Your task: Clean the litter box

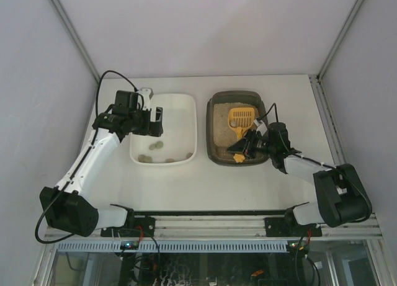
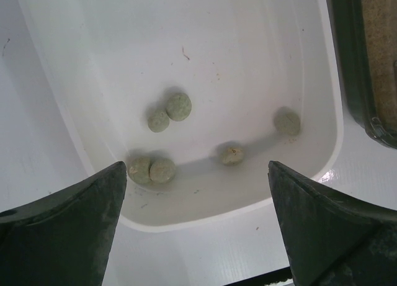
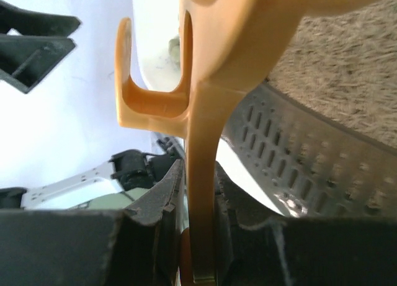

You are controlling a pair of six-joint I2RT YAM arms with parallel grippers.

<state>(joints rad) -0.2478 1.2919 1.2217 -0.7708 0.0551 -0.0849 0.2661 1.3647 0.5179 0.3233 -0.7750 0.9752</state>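
Right end effector [image 1: 247, 145], clamped on yellow scoop [image 1: 240, 120], reached over litter box [image 1: 239, 94]; left end effector [image 1: 158, 121] hovered agape above white tub [image 1: 181, 118].

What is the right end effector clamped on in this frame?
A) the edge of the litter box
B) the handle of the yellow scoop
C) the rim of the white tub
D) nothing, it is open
B: in the wrist view the right end effector is shut on the handle of the yellow scoop, and from above the scoop's head sits over the sand in the litter box.
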